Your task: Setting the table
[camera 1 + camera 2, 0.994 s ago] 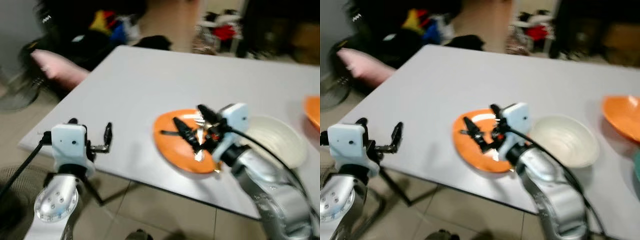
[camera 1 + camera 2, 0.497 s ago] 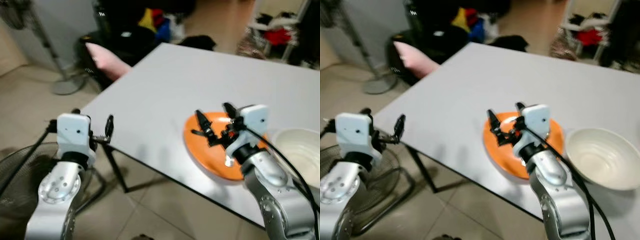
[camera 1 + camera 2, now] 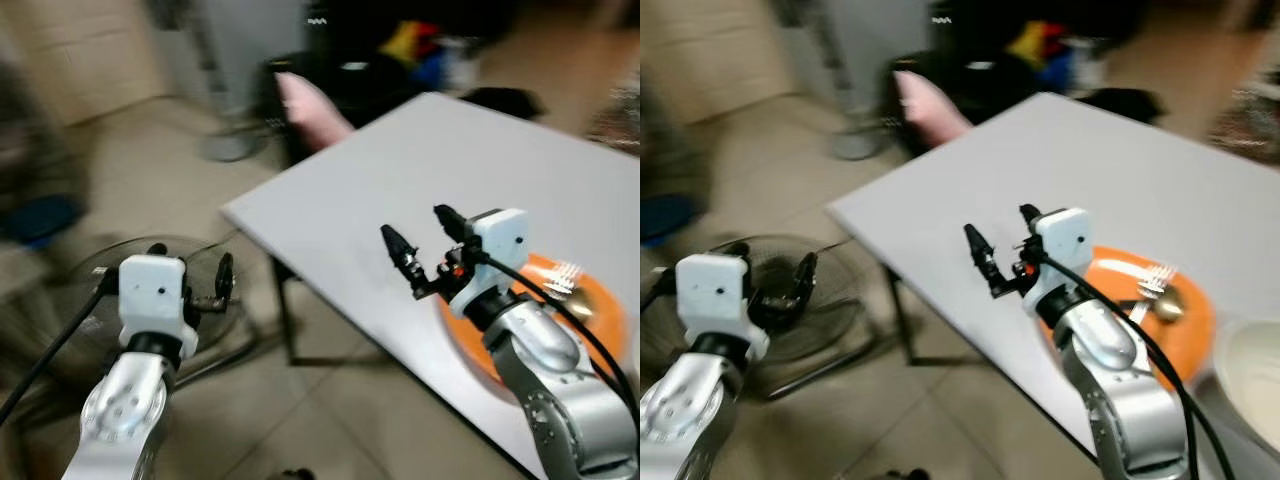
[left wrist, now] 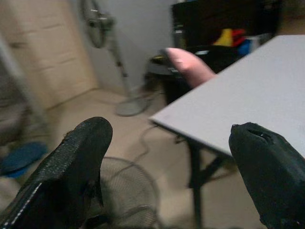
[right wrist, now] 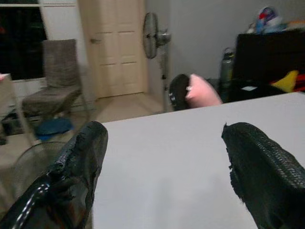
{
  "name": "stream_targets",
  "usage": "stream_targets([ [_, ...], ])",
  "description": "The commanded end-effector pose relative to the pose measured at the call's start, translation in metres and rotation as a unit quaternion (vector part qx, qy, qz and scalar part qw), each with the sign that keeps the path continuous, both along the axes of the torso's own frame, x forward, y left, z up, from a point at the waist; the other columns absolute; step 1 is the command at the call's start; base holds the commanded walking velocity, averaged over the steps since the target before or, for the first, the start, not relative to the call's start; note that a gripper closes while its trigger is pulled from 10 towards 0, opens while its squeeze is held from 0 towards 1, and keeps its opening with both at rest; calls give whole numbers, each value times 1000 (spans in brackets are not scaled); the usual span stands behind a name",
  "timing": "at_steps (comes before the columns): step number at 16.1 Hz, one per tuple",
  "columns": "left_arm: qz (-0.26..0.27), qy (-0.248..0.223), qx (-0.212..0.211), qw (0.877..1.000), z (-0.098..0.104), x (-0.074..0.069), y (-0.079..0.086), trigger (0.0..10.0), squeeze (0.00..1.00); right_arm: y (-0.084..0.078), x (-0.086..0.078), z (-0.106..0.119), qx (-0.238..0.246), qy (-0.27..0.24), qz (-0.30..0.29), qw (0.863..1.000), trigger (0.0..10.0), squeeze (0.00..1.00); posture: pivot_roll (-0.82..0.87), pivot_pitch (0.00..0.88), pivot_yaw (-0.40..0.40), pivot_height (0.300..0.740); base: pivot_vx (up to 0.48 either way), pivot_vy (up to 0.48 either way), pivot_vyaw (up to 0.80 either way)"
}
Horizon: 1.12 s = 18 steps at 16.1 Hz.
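An orange plate point(image 3: 1137, 313) lies near the front edge of the grey-white table point(image 3: 400, 170). A fork point(image 3: 1154, 278) and a spoon point(image 3: 1169, 306) rest on the plate. A white bowl point(image 3: 1257, 368) sits just right of it at the picture's edge. My right gripper point(image 3: 414, 226) hovers open above the table, left of the plate, holding nothing; in its wrist view its fingers point(image 5: 71, 167) frame bare tabletop. My left gripper point(image 3: 190, 264) is open and empty, off the table's left corner, over the floor.
A round floor fan point(image 3: 130, 280) lies on the tiled floor below my left arm. A pink cushion point(image 3: 308, 100) and dark clutter sit beyond the table's far left side. A chair point(image 5: 59, 81), a standing fan point(image 5: 153, 28) and a door are further off.
The camera has swung left, so the plate and bowl now sit at the right of the picture and more floor shows. Both grippers stay open and empty.
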<state>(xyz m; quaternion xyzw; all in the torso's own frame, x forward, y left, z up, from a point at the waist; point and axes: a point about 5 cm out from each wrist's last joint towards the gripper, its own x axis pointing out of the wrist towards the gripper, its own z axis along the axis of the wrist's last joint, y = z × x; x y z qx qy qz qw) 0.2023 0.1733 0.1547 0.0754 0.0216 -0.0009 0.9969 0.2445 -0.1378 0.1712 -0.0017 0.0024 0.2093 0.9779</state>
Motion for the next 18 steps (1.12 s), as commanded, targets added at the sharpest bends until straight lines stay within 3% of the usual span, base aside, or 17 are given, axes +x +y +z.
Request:
stream_targets([
  [1,20,-6,19,1000,4,-4,7,10000,0,3,1,-5,12,17,9,1000,10000,0,-15,0,66,740,0,0,800],
  [4,23,-1,17,1000,4,-10,7,10000,0,6,0,-13,16,30,13,999,10000,0,3,0,70,740,0,0,800],
  [10,9,1,15,1000,4,-5,3,10000,0,3,-4,-18,19,39,10,999,10000,0,-9,0,90,740,0,0,800],
  [18,19,3,7,1000,5,-10,4,10000,0,4,-1,-21,29,45,18,998,10000,0,13,0,71,740,0,0,800],
])
